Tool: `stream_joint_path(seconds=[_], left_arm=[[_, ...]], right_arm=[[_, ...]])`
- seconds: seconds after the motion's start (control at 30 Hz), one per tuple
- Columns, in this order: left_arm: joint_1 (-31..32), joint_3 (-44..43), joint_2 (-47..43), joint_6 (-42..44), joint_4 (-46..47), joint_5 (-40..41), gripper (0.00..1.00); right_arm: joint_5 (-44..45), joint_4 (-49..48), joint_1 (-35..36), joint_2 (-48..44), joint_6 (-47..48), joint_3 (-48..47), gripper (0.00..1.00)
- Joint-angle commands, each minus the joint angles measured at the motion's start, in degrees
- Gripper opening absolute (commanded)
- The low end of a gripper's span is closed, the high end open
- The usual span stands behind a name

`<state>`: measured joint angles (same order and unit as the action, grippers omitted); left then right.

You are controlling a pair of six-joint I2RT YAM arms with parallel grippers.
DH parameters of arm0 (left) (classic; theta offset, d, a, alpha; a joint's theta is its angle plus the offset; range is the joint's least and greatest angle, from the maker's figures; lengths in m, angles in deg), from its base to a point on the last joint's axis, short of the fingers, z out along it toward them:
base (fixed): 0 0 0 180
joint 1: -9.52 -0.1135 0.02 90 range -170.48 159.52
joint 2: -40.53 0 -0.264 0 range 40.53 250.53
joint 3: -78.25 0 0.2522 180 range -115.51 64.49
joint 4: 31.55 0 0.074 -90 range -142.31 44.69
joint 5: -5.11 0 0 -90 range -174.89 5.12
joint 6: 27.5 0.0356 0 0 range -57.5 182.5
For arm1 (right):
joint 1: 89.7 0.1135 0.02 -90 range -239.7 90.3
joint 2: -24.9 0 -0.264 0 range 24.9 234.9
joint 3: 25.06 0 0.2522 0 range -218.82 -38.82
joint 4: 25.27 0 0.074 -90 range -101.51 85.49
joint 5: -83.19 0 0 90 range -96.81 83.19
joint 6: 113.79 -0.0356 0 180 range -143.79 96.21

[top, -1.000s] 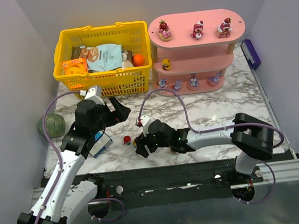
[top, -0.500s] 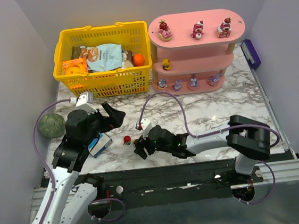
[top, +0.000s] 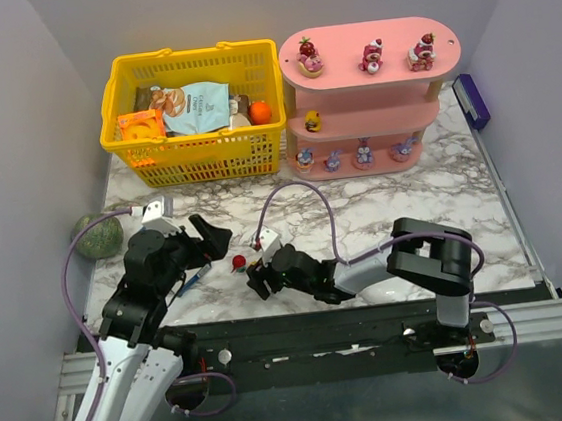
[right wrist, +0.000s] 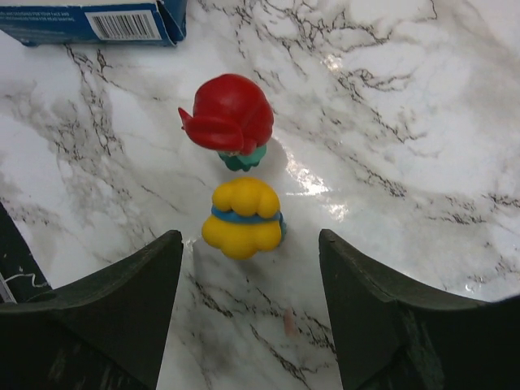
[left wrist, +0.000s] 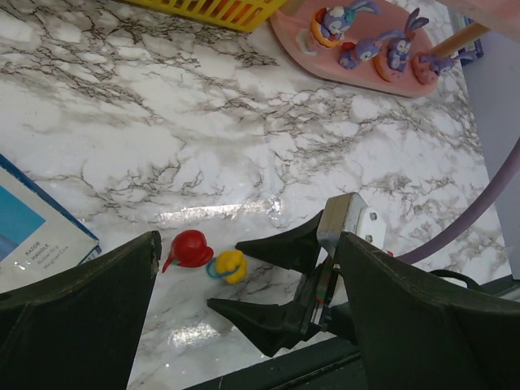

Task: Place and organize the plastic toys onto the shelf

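Note:
A red-topped toy (top: 237, 263) and a yellow toy with a blue band (right wrist: 244, 215) lie side by side on the marble near the front edge. My right gripper (top: 258, 278) is open and low on the table. Its fingers flank the yellow toy without touching it, and the red toy (right wrist: 229, 122) is just beyond. My left gripper (top: 209, 238) is open and empty, hovering left of the toys and looking down on them (left wrist: 188, 248). The pink shelf (top: 367, 71) holds three strawberry toys on top, a yellow one on the middle board and four purple bunnies (left wrist: 357, 49) on the bottom.
A yellow basket (top: 190, 109) of snack packets stands left of the shelf. A blue-and-white box (left wrist: 32, 236) lies under my left arm. A green speckled ball (top: 98, 235) sits at the left wall, and a purple object (top: 471, 100) at the right wall.
My left arm has drawn back toward the near left. My right gripper has come down so the yellow toy sits between its open fingers, and its elbow has folded inward.

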<state>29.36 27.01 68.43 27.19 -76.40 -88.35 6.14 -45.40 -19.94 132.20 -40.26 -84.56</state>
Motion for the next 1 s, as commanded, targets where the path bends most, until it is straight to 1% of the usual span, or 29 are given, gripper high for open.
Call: stream_joint_path(seconds=[0.0,0.1,0.2,0.3,0.33,0.47,0.53,0.57,0.63,0.67,0.73,0.77,0.87,0.97], left_arm=[[-0.32,0.12,-2.14,1.64,0.24,-1.02,0.99],[-0.32,0.21,-2.85,2.00,0.33,-0.93,0.99],[-0.32,0.38,-2.77,2.00,0.42,-1.46,0.99],[-0.32,0.30,-2.24,2.35,0.50,-2.07,0.99],[-0.32,0.30,-2.06,2.35,0.33,-2.25,0.99],[-0.32,0.30,-1.88,2.44,0.24,-2.60,0.99],[-0.32,0.38,-2.15,2.44,0.24,-2.51,0.99],[-0.32,0.38,-2.50,2.44,0.33,-2.51,0.99],[-0.32,0.47,-2.85,2.44,0.50,-2.51,0.99],[-0.32,0.47,-2.94,2.44,0.51,-2.43,0.99],[-0.32,0.47,-2.94,2.44,0.51,-2.69,0.99],[-0.32,0.47,-2.85,2.44,0.51,-2.78,0.99],[-0.32,0.56,-2.68,2.44,0.51,-3.13,0.99],[-0.32,0.56,-2.67,2.44,0.59,-3.13,0.99]], right_arm=[[3.48,-2.49,0.47,3.87,0.39,-1.20,0.74],[4.89,-4.25,0.47,4.75,0.47,-0.67,0.73],[6.12,-4.61,0.47,5.37,0.65,-0.76,0.70],[6.82,-5.13,0.47,5.63,0.65,-0.85,0.65],[7.00,-5.13,0.47,5.72,0.65,-1.02,0.60],[7.18,-5.30,0.47,5.90,1.00,-1.55,0.49],[7.17,-5.84,0.73,5.63,1.53,-1.37,0.46],[7.44,-5.92,0.82,5.46,1.44,-1.37,0.42],[7.53,-5.75,0.99,5.37,1.53,-1.46,0.38],[7.62,-5.75,1.00,5.46,1.53,-1.46,0.34],[7.97,-5.31,1.08,5.37,1.53,-1.72,0.29],[8.40,-5.14,1.08,5.11,1.53,-1.73,0.24],[9.63,-3.82,1.08,4.23,1.44,-1.99,0.19],[11.74,-0.85,1.08,1.95,0.83,-2.42,0.18]])
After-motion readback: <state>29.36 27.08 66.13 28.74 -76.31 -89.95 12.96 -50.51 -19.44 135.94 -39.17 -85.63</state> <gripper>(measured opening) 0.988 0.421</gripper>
